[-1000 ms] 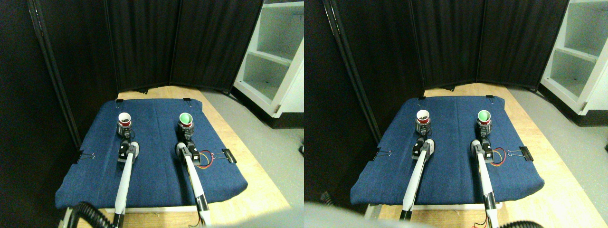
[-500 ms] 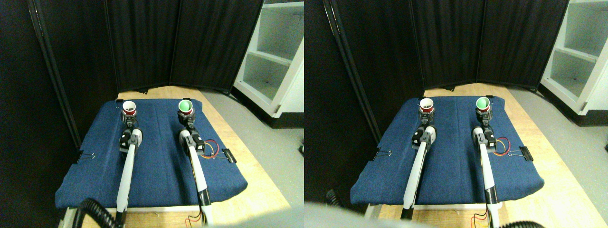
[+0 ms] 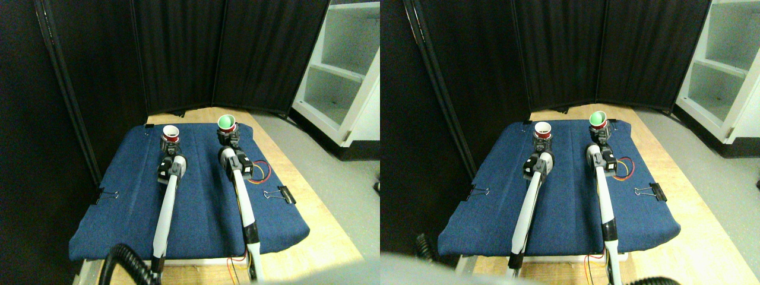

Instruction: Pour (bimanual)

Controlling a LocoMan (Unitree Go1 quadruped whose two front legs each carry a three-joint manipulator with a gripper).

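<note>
Both arms have pushed farther up the frame than a second ago, carrying their cups toward the far edge of the blue cloth (image 3: 196, 202); the cups also sit closer together than before. The left hand (image 3: 170, 146) is closed around the base of the red cup (image 3: 171, 134), which stands upright with its white inside showing, in the upper middle of the left half. The right hand (image 3: 228, 135) is closed around the base of the green cup (image 3: 226, 123), a little higher in the frame and to the right of the red one; its mouth tips slightly toward picture left. The two cups are near each other but apart, the green one just above the level of the red one. Whether anything lies inside either cup cannot be told.

Beneath them the cloth covers most of the wooden worktop (image 3: 323, 219), held at its edges by binder clips; one black binder clip (image 3: 284, 194) lies at the cloth's right edge. Red and yellow wires (image 3: 261, 173) loop beside the right arm. Behind the worktop hangs a black curtain, and a white shelf unit (image 3: 344, 65) fills the upper right.
</note>
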